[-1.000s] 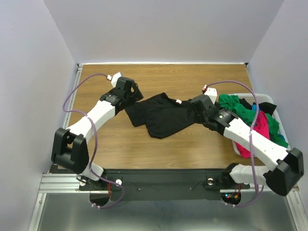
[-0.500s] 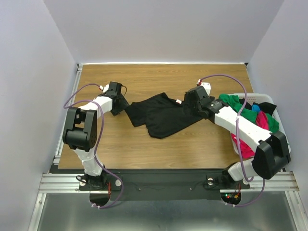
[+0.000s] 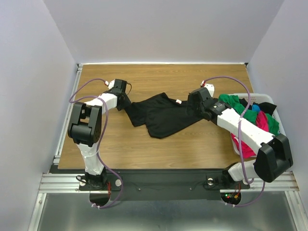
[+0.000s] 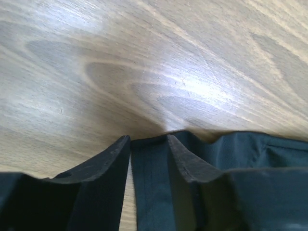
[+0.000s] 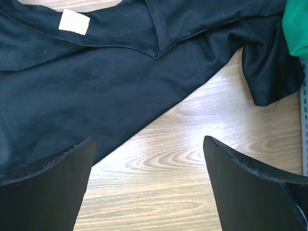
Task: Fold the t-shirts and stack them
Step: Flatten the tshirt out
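At centre, black t-shirt (image 3: 161,115), apparently rumpled

I see the black t-shirt (image 3: 161,115) lying rumpled mid-table (image 3: 159,77), with my left gripper (image 3: 126,102) low at its left corner and my right gripper (image 3: 191,107) at its right end. The white basket (image 3: 263,95) sits at the table's right edge, heaped with a green shirt (image 3: 236,108), magenta-pink shirt (image 3: 245,149), blue shirt (image 3: 254,109) and small black shirt (image 3: 267,107). Can't tell from up here how either gripper's jaws stand.
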Robot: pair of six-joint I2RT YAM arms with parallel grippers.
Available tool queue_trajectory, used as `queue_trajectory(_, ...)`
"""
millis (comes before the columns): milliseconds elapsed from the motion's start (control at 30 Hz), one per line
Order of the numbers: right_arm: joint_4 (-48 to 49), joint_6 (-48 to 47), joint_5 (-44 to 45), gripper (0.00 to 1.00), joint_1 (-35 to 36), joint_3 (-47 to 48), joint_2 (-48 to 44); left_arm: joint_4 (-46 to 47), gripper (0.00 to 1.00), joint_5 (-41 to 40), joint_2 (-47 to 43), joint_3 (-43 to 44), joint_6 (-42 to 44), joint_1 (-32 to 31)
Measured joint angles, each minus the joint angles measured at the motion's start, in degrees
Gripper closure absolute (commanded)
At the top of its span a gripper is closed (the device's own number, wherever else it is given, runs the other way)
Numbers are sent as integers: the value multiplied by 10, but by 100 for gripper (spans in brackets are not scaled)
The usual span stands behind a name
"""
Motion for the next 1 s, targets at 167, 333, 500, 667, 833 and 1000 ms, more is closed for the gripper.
queue_trajectory(167,2,0,3,0,-3,0,0,-5,58,-34,4,1,-2,-20)
queue_trajectory(333,5,-2,7,0,-5,-1,-1,-12,100,-53,7,5,-5,-29)
queue_trajectory(500,9,-5,11,0,-11,-13,-6,-13,100,-46,11,9,-2,-39)
queue_trajectory(667,9,-10,16,0,-19,-31,-19,-13,100,-42,7,10,4,-40)
queue_trajectory(833,8,-15,23,0,-22,-51,-48,-58,100,-89,-32,-5,1,-40)
queue_trajectory(1000,9,-23,19,0,-22,-52,-55,-91,100,-143,-159,-49,-16,-18)
